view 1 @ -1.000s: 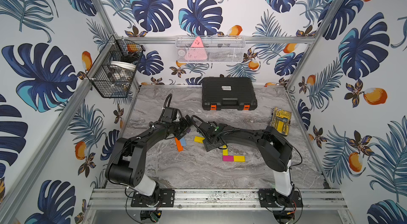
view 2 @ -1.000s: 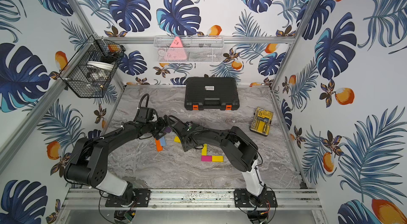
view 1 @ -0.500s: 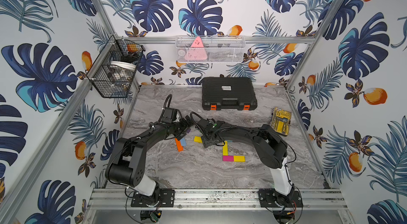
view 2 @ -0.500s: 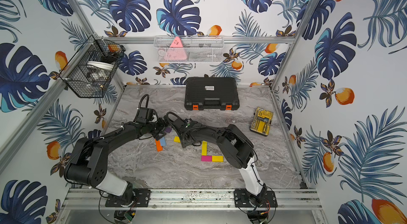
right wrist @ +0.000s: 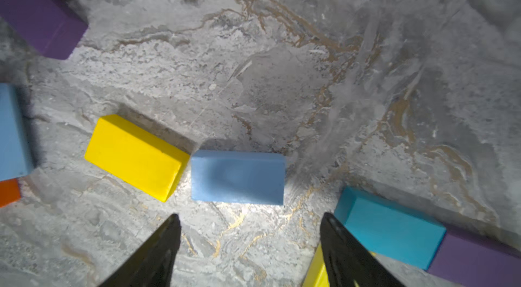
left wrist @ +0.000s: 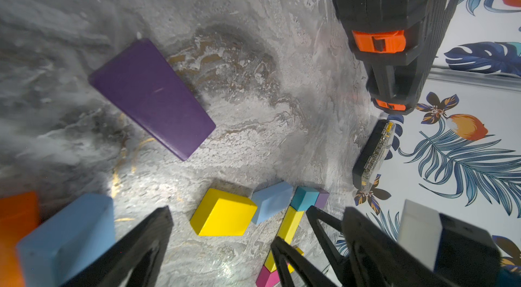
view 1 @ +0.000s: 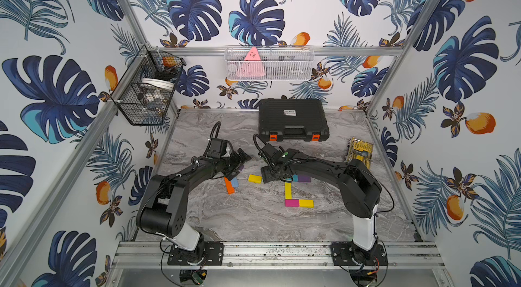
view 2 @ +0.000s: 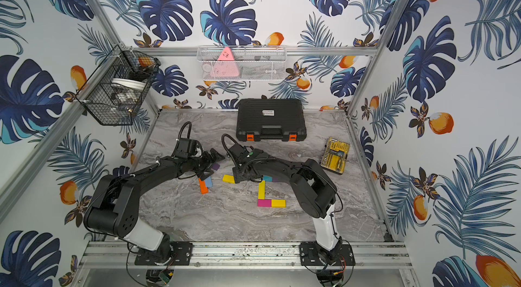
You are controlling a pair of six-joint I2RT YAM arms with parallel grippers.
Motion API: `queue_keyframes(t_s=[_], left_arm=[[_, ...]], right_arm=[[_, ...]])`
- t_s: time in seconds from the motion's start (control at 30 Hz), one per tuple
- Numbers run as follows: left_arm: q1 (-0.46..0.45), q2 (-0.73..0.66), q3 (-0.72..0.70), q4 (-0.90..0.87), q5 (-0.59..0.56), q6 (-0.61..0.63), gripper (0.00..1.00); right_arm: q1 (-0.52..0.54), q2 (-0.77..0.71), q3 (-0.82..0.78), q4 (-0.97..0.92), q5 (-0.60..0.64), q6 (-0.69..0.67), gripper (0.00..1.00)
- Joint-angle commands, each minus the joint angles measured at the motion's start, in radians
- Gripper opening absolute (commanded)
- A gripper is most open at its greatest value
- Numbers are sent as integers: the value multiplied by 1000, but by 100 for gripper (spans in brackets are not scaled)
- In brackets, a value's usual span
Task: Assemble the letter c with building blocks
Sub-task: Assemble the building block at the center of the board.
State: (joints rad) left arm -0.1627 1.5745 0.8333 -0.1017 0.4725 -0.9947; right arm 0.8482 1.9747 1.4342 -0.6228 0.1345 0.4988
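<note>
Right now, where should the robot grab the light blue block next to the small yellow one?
Probably across its two long sides, from straight above. The light blue block lies flat, so only its sides can be pinched; the yellow block crowds one short end, while both long sides face bare table.

Evenly bright and sharp in both top views, bowed at the edges. Lit from close by in the wrist views: white glare on the table (right wrist: 239,215), dim corners, blurred near blue block (left wrist: 64,237).
</note>
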Motion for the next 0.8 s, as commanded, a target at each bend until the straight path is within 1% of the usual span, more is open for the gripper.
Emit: queue_keyframes(t_s=[0.0, 0.1, 0.2, 0.53, 0.77], left_arm=[[-11, 10, -9, 42, 14, -21, 99], [-23, 20, -14, 58, 18, -34, 99], [-27, 25, -13, 67, 17, -41, 99], [-28, 25, 4, 46, 6, -34, 99], [-28, 30, 4, 53, 7, -35, 99]], right_arm=[[-26, -5, -17, 44, -93, 60, 79], [-52, -1, -42, 81, -148, 91, 80], [-63, 6, -52, 102, -175, 103, 79], [-67, 47, -26, 125, -224, 116, 80], [-67, 38, -56, 177, -296, 144, 79]])
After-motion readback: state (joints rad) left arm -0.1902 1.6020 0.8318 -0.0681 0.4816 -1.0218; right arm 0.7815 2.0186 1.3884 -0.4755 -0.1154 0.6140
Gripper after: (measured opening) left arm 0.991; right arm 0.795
